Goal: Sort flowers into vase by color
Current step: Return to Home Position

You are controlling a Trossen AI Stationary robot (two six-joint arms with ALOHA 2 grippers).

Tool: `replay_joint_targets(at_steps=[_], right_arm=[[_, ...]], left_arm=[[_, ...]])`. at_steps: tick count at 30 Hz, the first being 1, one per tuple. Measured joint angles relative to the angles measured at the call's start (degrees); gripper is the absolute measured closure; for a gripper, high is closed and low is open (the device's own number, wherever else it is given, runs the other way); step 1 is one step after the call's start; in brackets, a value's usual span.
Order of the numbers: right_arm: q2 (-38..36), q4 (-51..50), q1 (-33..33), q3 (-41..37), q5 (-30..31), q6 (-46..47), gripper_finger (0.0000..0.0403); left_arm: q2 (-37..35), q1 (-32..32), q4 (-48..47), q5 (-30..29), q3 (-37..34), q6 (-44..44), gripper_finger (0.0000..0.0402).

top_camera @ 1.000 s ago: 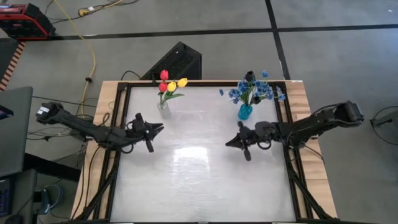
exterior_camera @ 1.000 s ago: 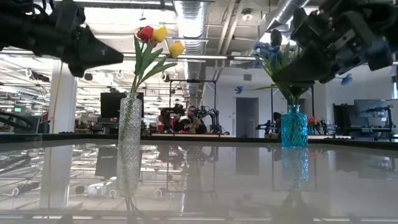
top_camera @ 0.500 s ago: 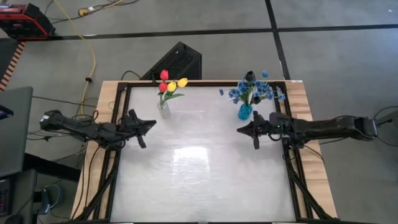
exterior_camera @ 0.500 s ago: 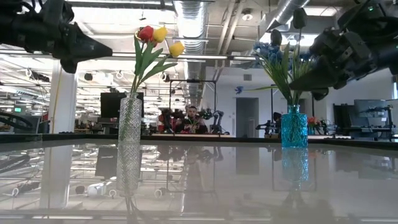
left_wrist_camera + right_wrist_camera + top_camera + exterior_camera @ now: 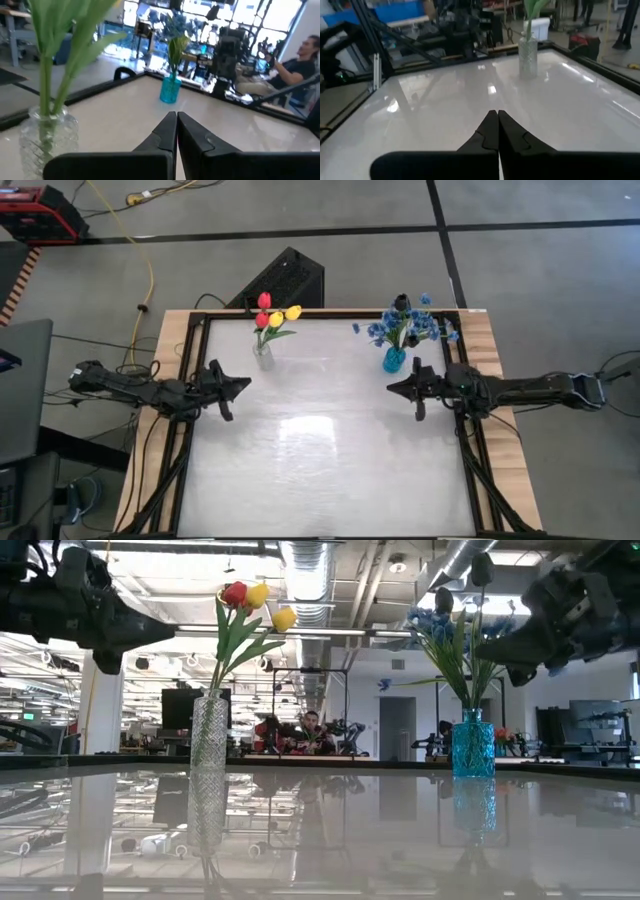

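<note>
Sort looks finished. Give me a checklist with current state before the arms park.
1. left end effector shut, holding nothing: ok.
2. right end effector shut, holding nothing: ok.
3. red and yellow tulips in clear vase: ok.
4. blue sprigs and black flower in blue vase: ok.
5. both vases upright, no flower lying on table: ok.
6. arms at exact home pose: cannot tell.
</note>
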Motion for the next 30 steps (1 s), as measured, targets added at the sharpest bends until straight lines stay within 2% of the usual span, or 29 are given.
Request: replay_joint_targets(at_steps=[4, 12, 20, 30], right_arm=[[-1.4, 5.9, -1.1, -4.3, 1.5, 1.4, 0.0383], [-4.0, -0.9, -3.6, -4.2, -0.8, 0.5, 0.0382], [-13.1, -11.4, -4.8, -4.3, -1.7, -1.5, 0.0382], [-22.1, -17.4, -4.6, -3.7, -1.4, -2.6, 0.038]], left_arm=[[0.1, 0.0, -1.4, 2.3, 0.0, -1.4, 0.0401], [0.1, 0.0, -1.4, 2.8, 0.0, -1.6, 0.0401], [0.0, 0.0, -1.4, 2.9, 0.0, -0.8, 0.0401], [0.0, 0.0, -1.4, 8.4, -0.1, -0.1, 0.0401]])
